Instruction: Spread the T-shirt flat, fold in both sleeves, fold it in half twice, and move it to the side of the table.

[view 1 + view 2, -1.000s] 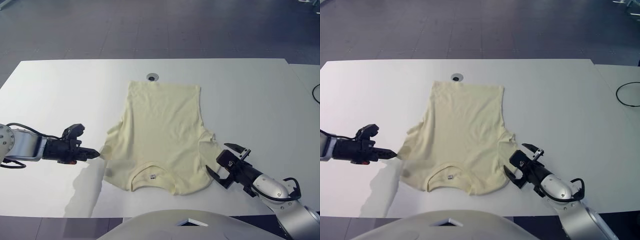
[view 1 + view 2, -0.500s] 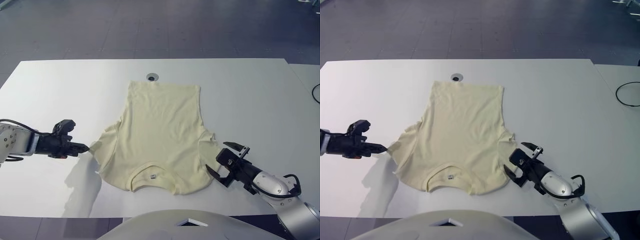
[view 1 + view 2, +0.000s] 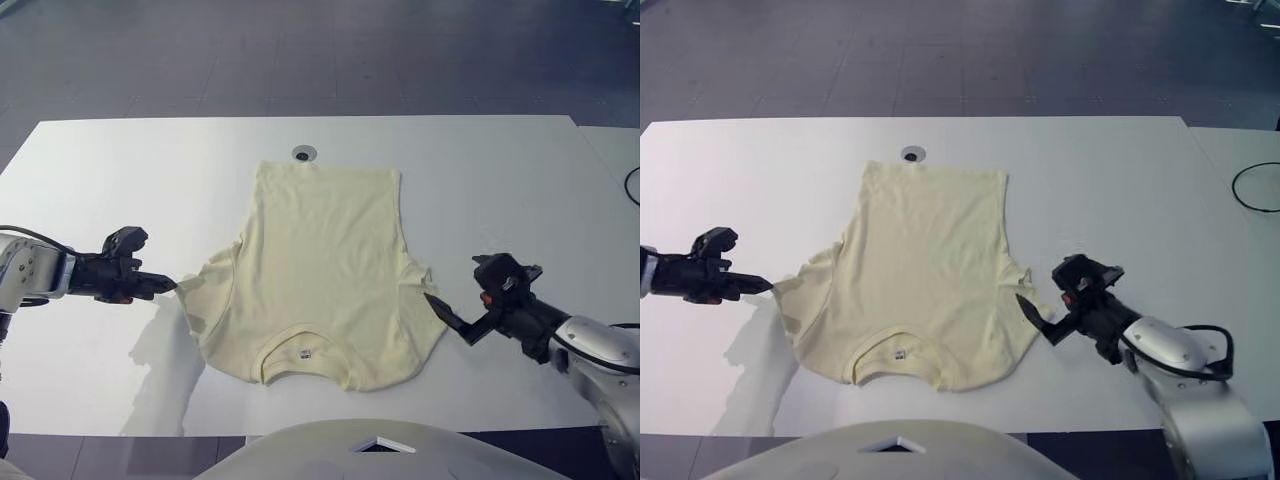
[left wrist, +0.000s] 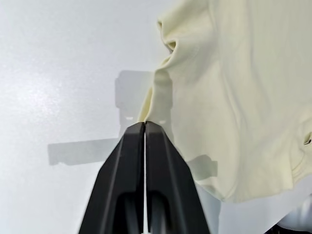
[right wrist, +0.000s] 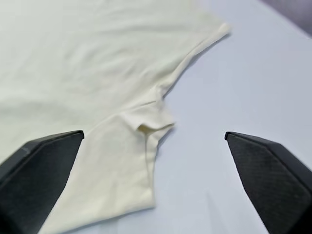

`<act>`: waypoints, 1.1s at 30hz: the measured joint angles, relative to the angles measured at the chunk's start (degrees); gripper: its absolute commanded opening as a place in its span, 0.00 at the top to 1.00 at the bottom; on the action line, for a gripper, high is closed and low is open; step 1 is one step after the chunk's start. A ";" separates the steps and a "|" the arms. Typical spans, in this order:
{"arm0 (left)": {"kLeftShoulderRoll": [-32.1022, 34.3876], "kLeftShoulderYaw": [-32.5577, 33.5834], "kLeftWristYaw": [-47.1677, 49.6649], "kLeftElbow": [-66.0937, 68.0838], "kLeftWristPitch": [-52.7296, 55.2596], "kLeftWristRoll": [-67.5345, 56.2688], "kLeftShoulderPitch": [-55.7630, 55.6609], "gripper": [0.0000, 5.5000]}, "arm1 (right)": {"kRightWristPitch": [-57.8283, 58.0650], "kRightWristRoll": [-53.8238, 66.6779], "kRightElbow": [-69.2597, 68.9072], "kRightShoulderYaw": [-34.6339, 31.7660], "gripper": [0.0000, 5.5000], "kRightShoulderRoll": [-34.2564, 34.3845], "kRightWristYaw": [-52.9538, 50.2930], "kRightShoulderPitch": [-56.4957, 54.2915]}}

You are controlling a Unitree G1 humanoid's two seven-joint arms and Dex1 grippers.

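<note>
While the left fingers (image 3: 168,286) are pressed together on the tip of the left sleeve (image 3: 205,290), the pale yellow T-shirt (image 3: 320,270) lies on the white bench (image 3: 500,180) between both grippers, and the right fingers (image 3: 445,315) stand wide apart just beside its right sleeve (image 3: 415,285).

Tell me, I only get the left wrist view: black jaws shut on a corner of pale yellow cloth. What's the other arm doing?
Observer: Its jaws stand wide open beside the T-shirt, at the right sleeve, gripping nothing.
Operator: Is that sleeve spread out?
Observer: Mostly, with a small pucker near the armpit.
Operator: Anything else on the table?
Observer: A small round fitting, just beyond the shirt's far edge.
</note>
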 measured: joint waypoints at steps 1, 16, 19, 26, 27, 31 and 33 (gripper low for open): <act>-0.06 0.00 -0.35 0.19 0.07 0.11 -0.65 1.00 | 0.35 0.45 -0.03 -0.52 0.02 0.11 -0.07 -0.31; -5.09 1.15 -1.69 -15.89 15.47 -9.83 -12.38 1.00 | 0.66 3.82 -0.33 -0.10 0.02 3.21 -8.51 2.67; -6.33 1.08 0.53 -17.90 15.47 -12.75 -11.67 1.00 | 0.66 3.83 -0.25 0.33 0.02 3.21 -8.86 1.96; -15.96 1.53 12.72 -18.33 15.46 -18.86 -9.25 1.00 | 0.60 3.86 1.29 1.81 0.02 2.44 -8.61 -0.11; -17.10 1.53 14.15 -18.26 15.46 -19.56 -9.28 1.00 | 0.60 3.84 1.46 1.95 0.02 2.29 -8.62 -0.16; -21.51 1.53 20.73 -17.13 15.46 -23.62 -9.78 1.00 | 0.61 3.84 1.50 2.29 0.02 2.20 -8.82 -0.20; -22.96 1.37 23.45 -17.15 15.46 -25.18 -9.77 1.00 | 0.62 3.82 1.49 2.45 0.02 2.20 -8.99 -0.21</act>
